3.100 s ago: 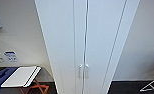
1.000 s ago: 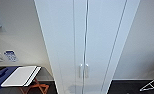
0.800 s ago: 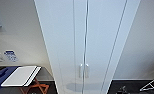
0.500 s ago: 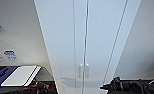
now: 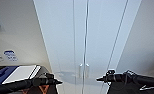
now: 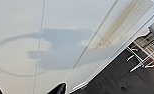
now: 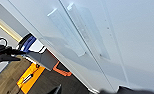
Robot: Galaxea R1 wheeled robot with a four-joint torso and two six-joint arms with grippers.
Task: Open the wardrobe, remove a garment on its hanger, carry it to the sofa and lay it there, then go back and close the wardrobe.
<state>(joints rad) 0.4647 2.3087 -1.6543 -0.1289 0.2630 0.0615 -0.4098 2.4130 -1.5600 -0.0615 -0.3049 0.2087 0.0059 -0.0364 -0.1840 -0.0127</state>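
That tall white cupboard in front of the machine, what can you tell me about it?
The wardrobe is tall, plain white and smooth, with two full-height doors meeting at a thin centre seam. Both doors are shut. Two small upright white handles sit side by side at the seam. It stands against a pale wall. Nothing touches it; arm shadows fall on it.

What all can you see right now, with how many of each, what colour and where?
wardrobe: one, white, straight ahead, both doors shut
handles: two, white, side by side at the seam between the doors
wall: pale grey, on either side of the wardrobe
table: one, white top, low to the left of the wardrobe
orange object: one, on the dark floor under the table
left gripper: one, black, raised in front of the left door
right gripper: one, black, raised in front of the right door
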